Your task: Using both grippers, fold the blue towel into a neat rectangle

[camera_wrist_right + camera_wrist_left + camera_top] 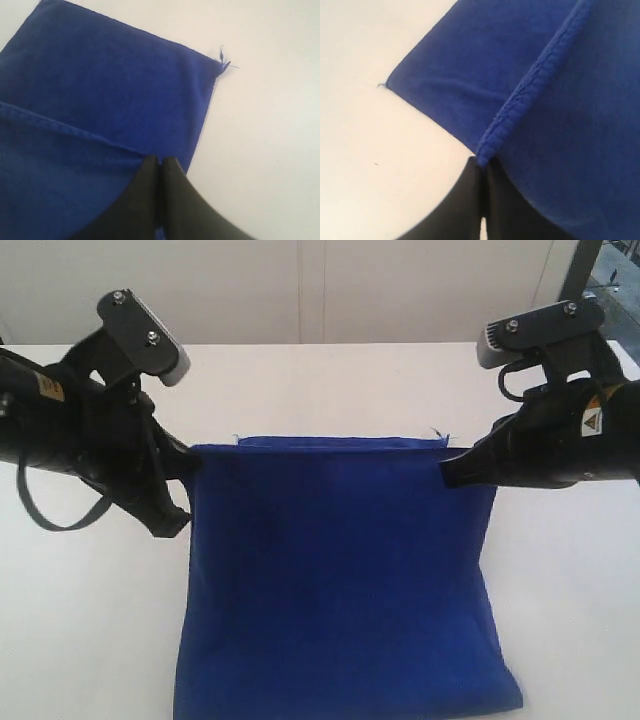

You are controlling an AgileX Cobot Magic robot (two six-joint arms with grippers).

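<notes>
The blue towel (340, 580) hangs raised between my two grippers, its lifted edge stretched level above the far edge still lying on the table (320, 390). My left gripper (192, 462) is shut on the towel's left corner; the hemmed edge (525, 95) runs straight into the pinched jaws of the left gripper (482, 162). My right gripper (447, 472) is shut on the right corner, and in the right wrist view the right gripper (160, 161) bites the hem of the blue towel (100, 100). A loose thread (222, 59) sticks out of the far corner lying flat.
White tabletop surrounds the towel on both sides and behind it. A pale wall (320, 290) stands at the back. The towel's near end (350, 695) lies on the table by the front edge of the view.
</notes>
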